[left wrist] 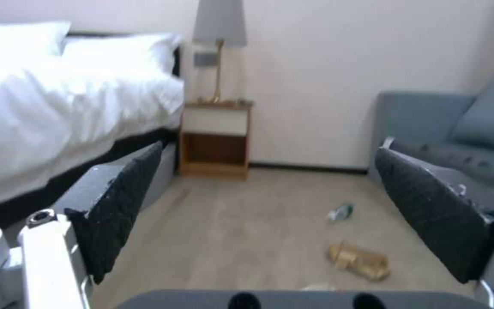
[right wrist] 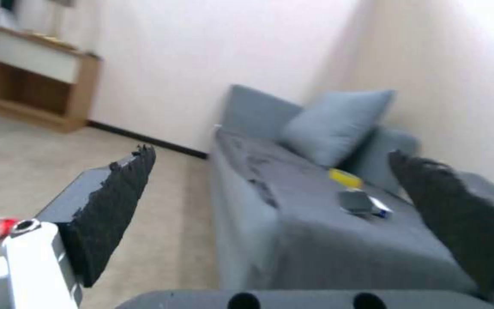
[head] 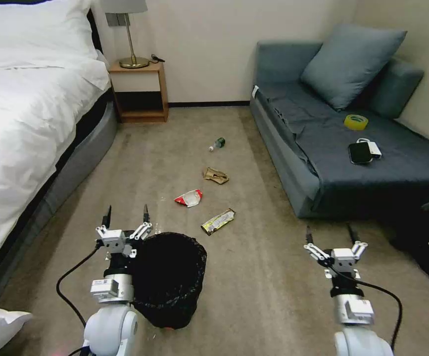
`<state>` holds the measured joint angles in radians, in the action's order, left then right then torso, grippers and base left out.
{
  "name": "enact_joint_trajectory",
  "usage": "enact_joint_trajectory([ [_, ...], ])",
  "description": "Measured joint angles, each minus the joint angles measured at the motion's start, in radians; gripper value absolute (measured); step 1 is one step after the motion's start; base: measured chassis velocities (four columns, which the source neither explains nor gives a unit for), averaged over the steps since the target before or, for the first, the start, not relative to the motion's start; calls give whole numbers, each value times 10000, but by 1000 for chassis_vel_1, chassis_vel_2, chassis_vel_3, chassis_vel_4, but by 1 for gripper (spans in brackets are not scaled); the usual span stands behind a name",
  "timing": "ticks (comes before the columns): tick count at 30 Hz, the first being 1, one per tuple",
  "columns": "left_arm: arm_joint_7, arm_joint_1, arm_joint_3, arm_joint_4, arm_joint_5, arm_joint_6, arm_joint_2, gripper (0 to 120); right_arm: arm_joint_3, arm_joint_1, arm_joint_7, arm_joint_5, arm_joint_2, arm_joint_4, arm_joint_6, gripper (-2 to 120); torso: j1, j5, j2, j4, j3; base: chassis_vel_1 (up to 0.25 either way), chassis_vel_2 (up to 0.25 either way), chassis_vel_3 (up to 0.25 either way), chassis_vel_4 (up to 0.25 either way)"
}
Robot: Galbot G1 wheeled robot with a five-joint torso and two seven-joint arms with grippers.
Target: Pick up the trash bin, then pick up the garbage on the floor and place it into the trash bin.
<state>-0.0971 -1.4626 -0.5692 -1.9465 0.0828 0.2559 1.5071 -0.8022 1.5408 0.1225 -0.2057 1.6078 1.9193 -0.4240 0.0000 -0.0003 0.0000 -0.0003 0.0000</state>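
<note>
Left gripper (head: 126,216), fingers spread, hangs just beside the trash bin (head: 170,279); its rim probably light, bag slippery.

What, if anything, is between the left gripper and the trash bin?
Nothing visible. The left gripper is open, right beside the bin at its rim on the robot's left, with no object between them. The litter lies on the carpet beyond the bin, and the right gripper hangs open well off to the right.
</note>
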Motion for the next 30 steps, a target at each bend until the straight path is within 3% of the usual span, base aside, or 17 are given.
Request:
enact_joint_trajectory([
  [3,-213,-106,-124,9,-114,-446,0,100,124,-83,290,-6,3,-139,-128,100,0,6,0,5,0,0,0,0,0],
  [6,-499,-251,-230,-64,12,-1400,-64,100,230,-133,442,62,2,-165,-93,100,0,1,0,3,0,0,0,0,0],
  [8,-565,-280,-229,-168,83,-1677,-101,100,248,-151,463,70,2,-177,-73,100,0,1,0,3,0,0,0,0,0],
  [11,-901,-377,-97,-884,745,-3299,-345,100,268,-221,479,164,2,-218,35,100,0,1,0,3,0,0,0,0,0],
  [12,-901,-377,-97,-884,745,-3299,-345,100,268,-221,479,164,2,-218,35,100,0,1,0,3,0,0,0,0,0],
  [16,-1299,-289,-54,-1599,1417,-5067,-762,100,267,-303,478,261,2,-274,120,100,0,3,0,2,0,0,0,0,0],
  [18,-1366,-269,-84,-1641,1469,-5370,-845,100,267,-318,474,269,2,-285,130,100,0,3,0,2,0,0,0,0,0],
  [19,-1434,-257,-164,-1679,1493,-5926,-989,100,271,-337,463,276,2,-305,137,100,0,3,0,2,0,0,0,0,0],
  [20,-1447,-256,-179,-1684,1495,-6035,-1018,100,273,-340,459,277,2,-309,139,100,0,3,1,3,0,0,0,0,0],
  [21,-1492,-253,-255,-1707,1521,-6714,-1158,100,288,-349,450,278,2,-324,143,100,0,2,0,3,0,0,0,0,0],
  [22,-1492,-253,-255,-1707,1521,-6714,-1158,100,288,-349,450,278,2,-324,143,100,0,2,0,3,0,0,0,0,0],
  [26,-1213,-244,-334,-1746,1566,-8348,-1495,100,296,-369,424,264,2,-404,137,100,0,1,0,3,0,0,0,0,0],
  [27,-1213,-244,-334,-1746,1566,-8348,-1495,100,296,-369,424,264,2,-404,137,100,0,1,0,3,0,0,0,0,0],
  [30,-1099,-164,-297,-1701,1785,-9073,-1828,100,297,-373,417,242,3,-445,107,100,0,2,1,3,0,0,0,0,0],
])
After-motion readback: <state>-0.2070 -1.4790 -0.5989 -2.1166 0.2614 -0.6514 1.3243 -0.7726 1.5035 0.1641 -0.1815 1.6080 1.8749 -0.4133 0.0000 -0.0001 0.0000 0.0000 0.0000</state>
